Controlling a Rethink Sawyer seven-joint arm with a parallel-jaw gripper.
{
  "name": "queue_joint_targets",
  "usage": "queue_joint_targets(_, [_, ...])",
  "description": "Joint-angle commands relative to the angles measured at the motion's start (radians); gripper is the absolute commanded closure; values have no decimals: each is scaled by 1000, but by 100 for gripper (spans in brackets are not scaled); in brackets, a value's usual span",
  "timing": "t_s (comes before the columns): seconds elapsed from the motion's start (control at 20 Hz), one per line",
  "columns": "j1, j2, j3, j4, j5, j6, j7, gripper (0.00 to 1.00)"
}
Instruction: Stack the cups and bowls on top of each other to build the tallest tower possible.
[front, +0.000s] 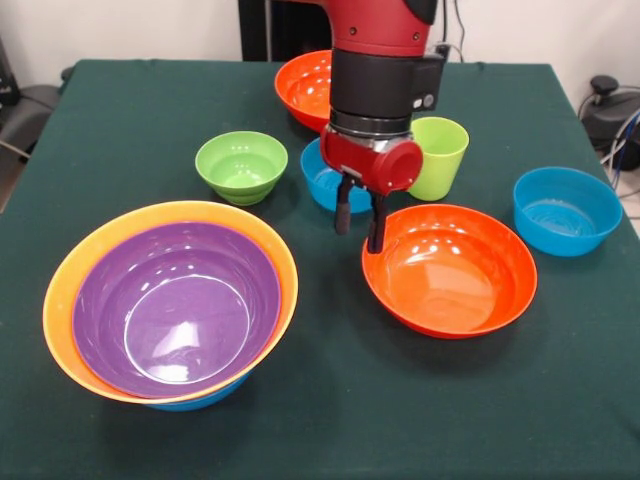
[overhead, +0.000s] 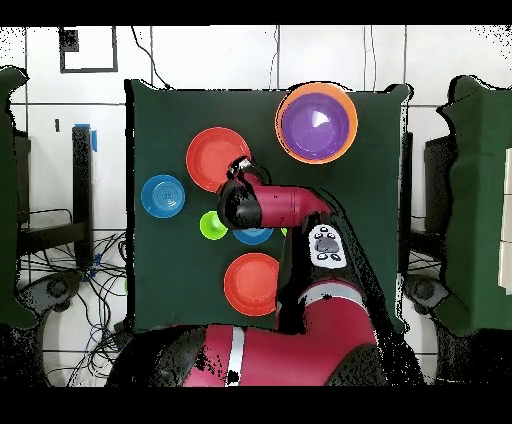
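Front view. Gripper (front: 360, 228): hangs below the red and black arm (front: 382, 60), its two dark fingers (front: 343, 210) spread, nothing pinched between them. One finger tip stands at the left rim of the near red-orange bowl (front: 449, 268), the other just outside it; judged a straddle of the bowl wall, set for a rim grasp. Whether the tips touch the rim cannot be told.
Tower (front: 170, 305): purple bowl nested in a big orange bowl, a blue rim showing underneath; stands at the near left of the green table (front: 330, 420), apart from the loose pieces, likely kept as the base to build on.
Loose pieces: small lime-green bowl (front: 241, 165); blue bowl (front: 326, 182) partly hidden behind the gripper; lime-green cup (front: 437, 156), upright beside it; second blue bowl (front: 565, 209) at right; another orange bowl (front: 305, 88) far behind the arm.

Overhead view. Arm (overhead: 290, 215) reaches from the base over the table centre. Gripper head sits at the edge of the red-orange bowl (overhead: 218, 159); fingers hidden. Tower (overhead: 317, 123) at the upper right corner. Blue bowl (overhead: 162, 196) at left, cup (overhead: 211, 225) below the arm's head, a further red-orange bowl (overhead: 251, 283) near the base.
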Motion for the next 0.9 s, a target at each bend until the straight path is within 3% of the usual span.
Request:
queue_joint_targets(0.05, [10,-37,96,46,-68,89,-84,0])
queue_joint_targets(0.45, [13,-77,96,69,-55,128,-85,0])
queue_joint_targets(0.9, [45,-62,59,85,-31,120,-29,0])
